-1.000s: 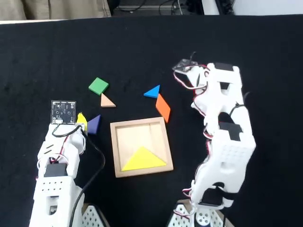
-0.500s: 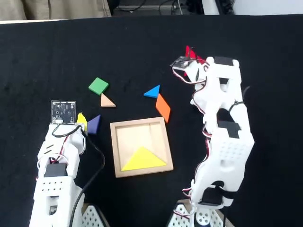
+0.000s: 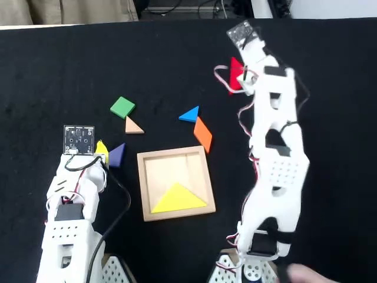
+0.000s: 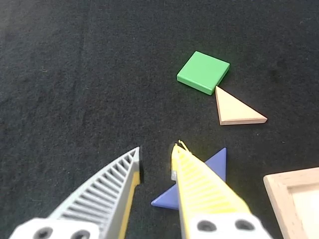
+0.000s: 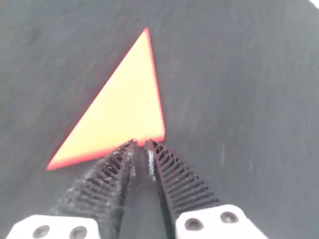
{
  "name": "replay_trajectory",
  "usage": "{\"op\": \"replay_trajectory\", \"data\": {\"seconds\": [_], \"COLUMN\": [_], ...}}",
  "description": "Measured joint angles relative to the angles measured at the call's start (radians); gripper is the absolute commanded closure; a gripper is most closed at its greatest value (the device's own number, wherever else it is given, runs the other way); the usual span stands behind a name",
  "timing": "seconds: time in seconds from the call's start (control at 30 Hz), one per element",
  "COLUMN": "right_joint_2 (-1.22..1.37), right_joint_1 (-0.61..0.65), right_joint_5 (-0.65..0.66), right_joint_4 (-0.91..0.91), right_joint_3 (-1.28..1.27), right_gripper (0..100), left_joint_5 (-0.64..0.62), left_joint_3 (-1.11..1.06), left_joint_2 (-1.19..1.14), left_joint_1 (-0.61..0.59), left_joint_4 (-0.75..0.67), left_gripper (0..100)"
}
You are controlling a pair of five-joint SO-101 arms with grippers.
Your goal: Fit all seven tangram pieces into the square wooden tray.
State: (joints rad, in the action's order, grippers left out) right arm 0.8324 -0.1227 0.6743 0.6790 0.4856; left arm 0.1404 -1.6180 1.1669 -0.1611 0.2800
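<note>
Right arm (image 3: 274, 130) hides part of red triangle (image 3: 235, 71). Left gripper (image 4: 156, 149) covers part of purple triangle (image 4: 217, 159); tray (image 4: 279, 185) cut off.

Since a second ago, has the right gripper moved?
Yes. The right gripper, shut on nothing, has swung up toward the far edge of the table, farther from the wooden tray.

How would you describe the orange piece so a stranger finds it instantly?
Find the square wooden tray. Just beyond its far right corner lies the orange parallelogram, beside a small blue triangle; it alone is orange, a slanted four-sided shape.
</note>
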Motion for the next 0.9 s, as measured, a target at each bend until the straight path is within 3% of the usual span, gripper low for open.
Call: {"op": "replay_trajectory", "data": {"seconds": [0.13,0.27,0.43,0.63,0.7,0.9], "right_joint_2": [0.153,0.292,0.416,0.522,0.545,0.546], "right_joint_1": [0.02,0.034,0.035,0.068,0.091,0.101], "right_joint_5": [0.057,0.075,0.104,0.341,0.405,0.428], "right_joint_4": [-0.146,-0.112,0.252,0.872,1.005,1.051], "right_joint_3": [0.11,0.316,0.652,1.007,1.059,1.077], "right_gripper": [98.6,98.7,98.7,98.7,98.7,98.7], "left_joint_5": [0.0,0.0,0.0,0.0,0.0,0.0], "left_joint_3": [0.0,0.0,0.0,0.0,0.0,0.0], "left_joint_2": [0.0,0.0,0.0,0.0,0.0,0.0], "left_joint_1": [0.0,0.0,0.0,0.0,0.0,0.0], "left_joint_4": [0.0,0.0,0.0,0.0,0.0,0.0], "left_gripper": [88,88,88,88,88,88]}}
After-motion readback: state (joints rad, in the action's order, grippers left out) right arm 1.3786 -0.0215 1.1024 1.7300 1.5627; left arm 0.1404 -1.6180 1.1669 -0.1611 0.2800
